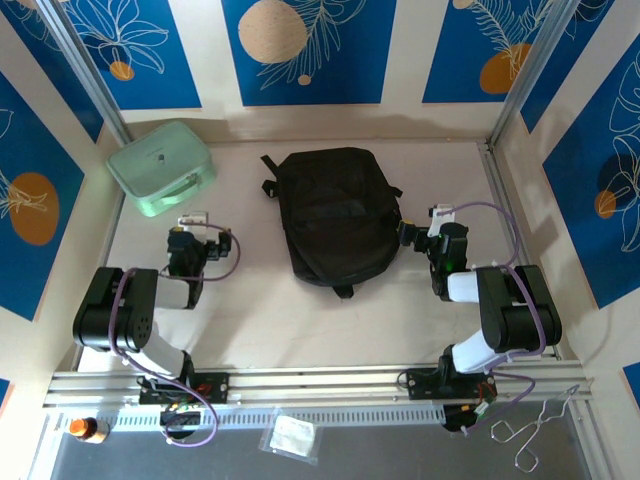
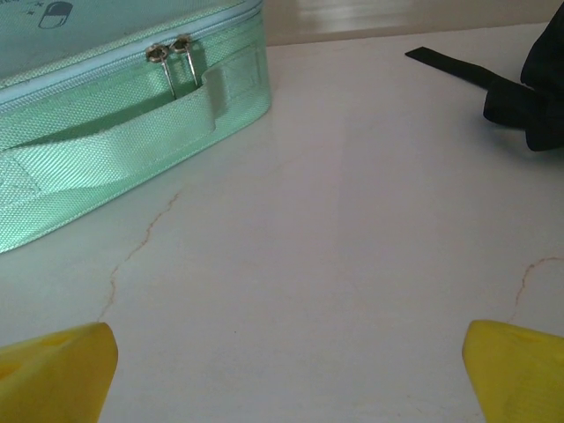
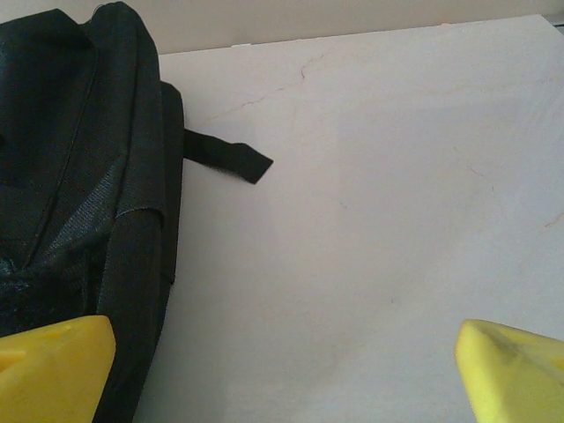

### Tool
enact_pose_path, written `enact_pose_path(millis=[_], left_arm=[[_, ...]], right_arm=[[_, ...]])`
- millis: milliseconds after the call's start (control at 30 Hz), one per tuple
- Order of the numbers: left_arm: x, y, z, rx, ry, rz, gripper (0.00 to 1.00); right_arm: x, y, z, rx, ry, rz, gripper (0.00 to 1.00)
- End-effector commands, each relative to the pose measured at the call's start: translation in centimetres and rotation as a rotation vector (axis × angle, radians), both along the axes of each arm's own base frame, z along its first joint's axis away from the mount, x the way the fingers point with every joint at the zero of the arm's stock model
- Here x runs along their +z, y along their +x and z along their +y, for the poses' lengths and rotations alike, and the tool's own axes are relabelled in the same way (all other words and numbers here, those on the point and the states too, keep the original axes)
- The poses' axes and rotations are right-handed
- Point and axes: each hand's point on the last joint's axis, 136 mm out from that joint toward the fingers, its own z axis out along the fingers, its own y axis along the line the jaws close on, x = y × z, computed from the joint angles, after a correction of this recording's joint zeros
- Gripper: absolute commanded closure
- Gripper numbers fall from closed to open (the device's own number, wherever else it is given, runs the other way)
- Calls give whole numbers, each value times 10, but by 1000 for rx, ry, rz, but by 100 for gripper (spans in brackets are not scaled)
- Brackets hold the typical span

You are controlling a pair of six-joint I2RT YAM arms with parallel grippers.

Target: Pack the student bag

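Observation:
The student bag (image 1: 335,214), a large black fabric backpack, lies flat in the middle of the table with its zips shut. Its side (image 3: 79,194) and a short strap (image 3: 227,157) show in the right wrist view, and a strap end (image 2: 520,92) shows in the left wrist view. My left gripper (image 1: 192,222) sits left of the bag, open, with bare table between its yellow fingertips (image 2: 53,370). To the bag's right, my right gripper (image 1: 428,228) is open too, its left fingertip (image 3: 53,366) close beside the bag's edge.
A mint-green hard case (image 1: 160,167) with a handle and two zip pulls (image 2: 172,53) stands at the back left, just beyond the left gripper. Walls enclose the table on three sides. A metal rail (image 1: 320,383) runs along the near edge.

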Motion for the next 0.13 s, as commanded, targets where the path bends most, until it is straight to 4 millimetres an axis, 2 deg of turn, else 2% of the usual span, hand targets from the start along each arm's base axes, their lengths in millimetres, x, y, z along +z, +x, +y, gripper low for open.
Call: enact_pose_path(millis=[0,100], left_arm=[[2,6,-5,-31,10,2,0],[4,4,-5,-35,8,-11,0]], right_arm=[[5,6,-5,-23,-1,-16,1],[6,5,-5,-21,0,-19,1]])
